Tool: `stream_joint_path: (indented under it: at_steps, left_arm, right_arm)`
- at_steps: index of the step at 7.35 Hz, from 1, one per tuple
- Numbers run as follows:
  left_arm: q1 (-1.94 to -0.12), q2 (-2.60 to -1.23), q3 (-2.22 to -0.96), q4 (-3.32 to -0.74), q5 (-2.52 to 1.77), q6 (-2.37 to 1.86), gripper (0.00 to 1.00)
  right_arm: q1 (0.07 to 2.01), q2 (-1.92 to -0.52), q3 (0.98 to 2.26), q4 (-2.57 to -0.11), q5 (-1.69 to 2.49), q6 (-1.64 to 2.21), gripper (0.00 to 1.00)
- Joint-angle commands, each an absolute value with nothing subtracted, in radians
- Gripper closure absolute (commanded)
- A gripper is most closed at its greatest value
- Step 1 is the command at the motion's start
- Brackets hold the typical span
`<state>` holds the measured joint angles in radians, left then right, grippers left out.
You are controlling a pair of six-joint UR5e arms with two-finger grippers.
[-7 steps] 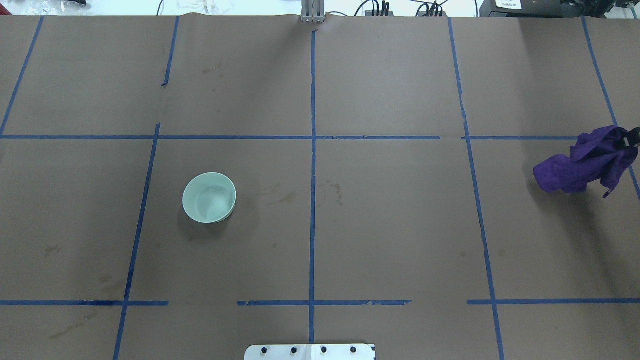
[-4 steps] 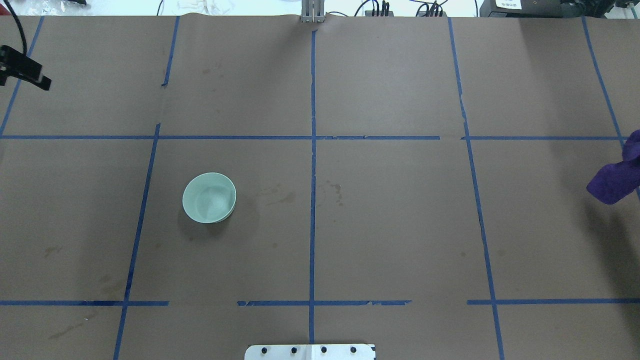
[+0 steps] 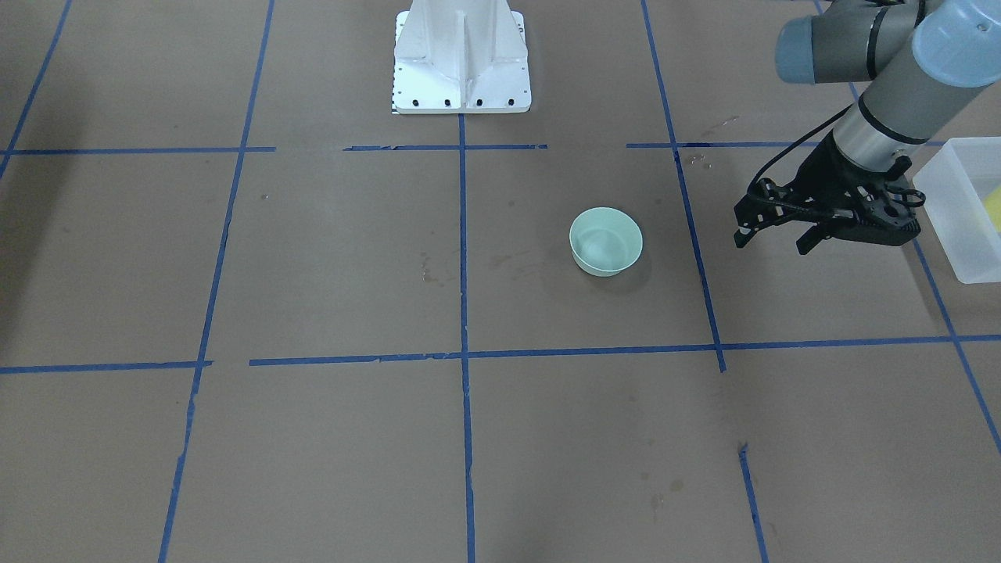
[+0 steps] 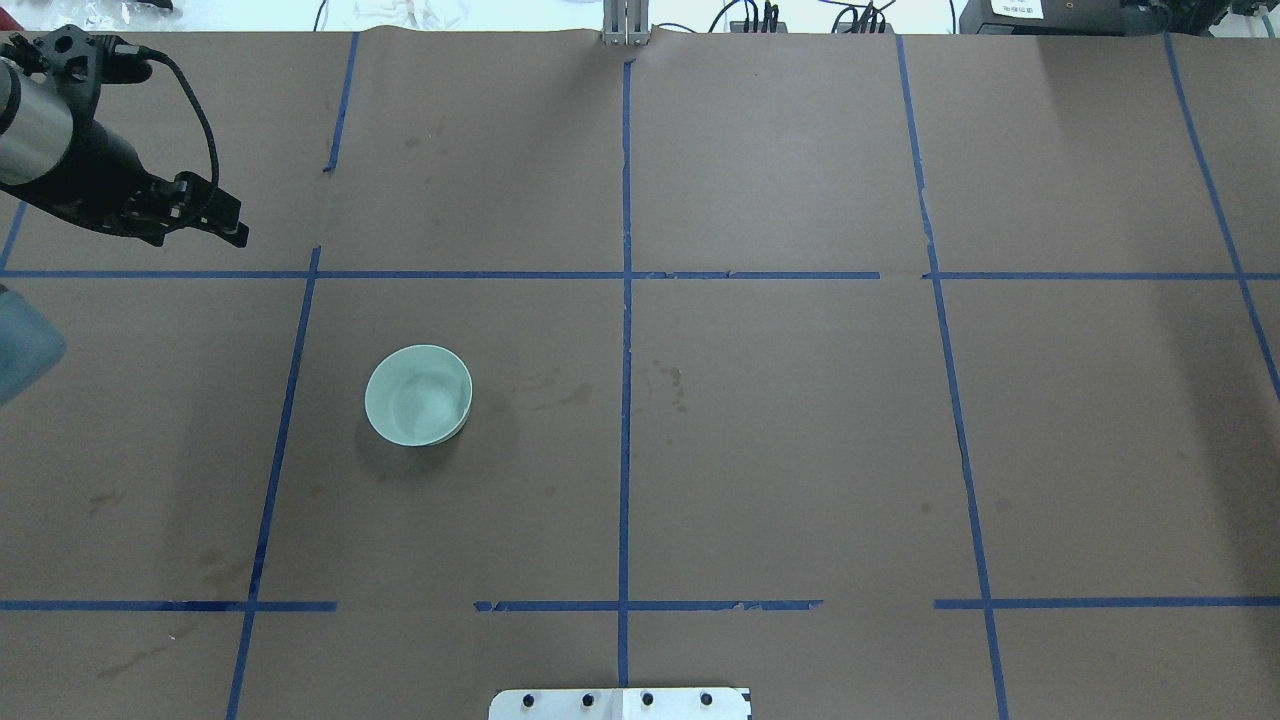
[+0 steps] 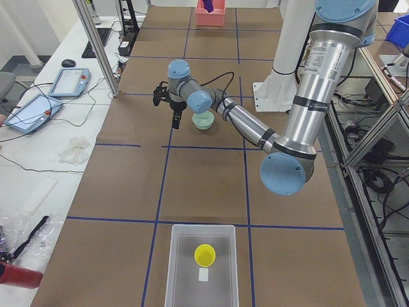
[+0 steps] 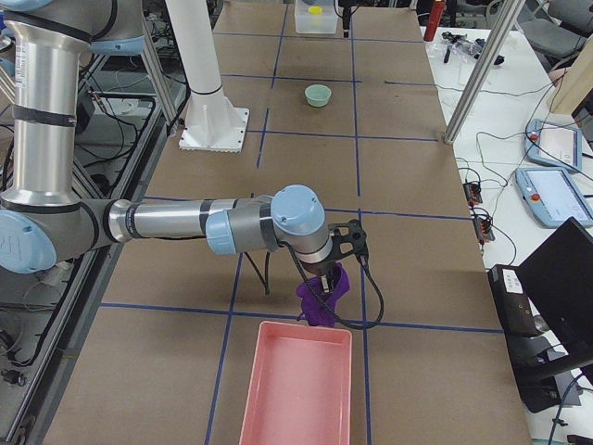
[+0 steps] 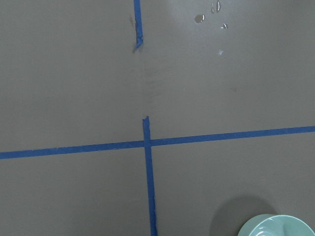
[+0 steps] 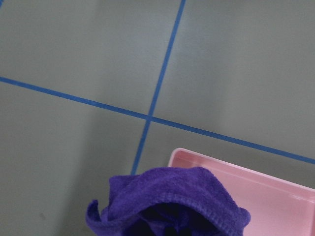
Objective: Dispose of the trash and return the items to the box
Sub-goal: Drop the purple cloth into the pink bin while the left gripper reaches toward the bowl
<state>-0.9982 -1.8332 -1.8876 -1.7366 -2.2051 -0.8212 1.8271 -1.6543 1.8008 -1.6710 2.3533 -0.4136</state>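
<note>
Overhead exterior: left arm [image 4: 45, 150] angled inward, fingers [image 4: 230, 232] spread, apart from bowl [image 4: 418, 395]

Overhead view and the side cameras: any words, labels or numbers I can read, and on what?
None can be read.
White label on the black device: too small to read.
Tablet screens: blurred.
Bowl and box: no print visible.

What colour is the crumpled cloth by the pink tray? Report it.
Deep purple; the cloth shows best in right wrist view.
</note>
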Motion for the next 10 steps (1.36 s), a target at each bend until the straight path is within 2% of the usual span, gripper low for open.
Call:
stream_joint_path:
  at_steps: [1,5,7,9,10]
  left_arm:
    - [-0.956,-1.854,-1.884,-1.746,-2.192,-0.885,0.05]
    - [-0.855,-1.855,-1.885,-1.743,-2.117,-0.917,0.05]
    - [-0.743,-1.867,-1.859,-1.743,-2.097,-0.995,0.02]
    - [-0.697,-1.894,-1.787,-1.746,-2.063,-0.996,0.02]
    - [-0.69,-1.905,-1.773,-1.746,-2.063,-0.996,0.03]
  right_arm:
    - [1.861,-1.615,1.674,-1.704,2.295,-0.589,1.0]
    - [1.861,-1.62,1.588,-1.688,2.232,-0.64,1.0]
    - [1.859,-1.62,1.495,-1.577,2.232,-0.635,1.0]
    - [1.852,-1.62,1.479,-1.559,2.232,-0.62,1.0]
    - [1.835,-1.62,1.479,-1.56,2.233,-0.618,0.33]
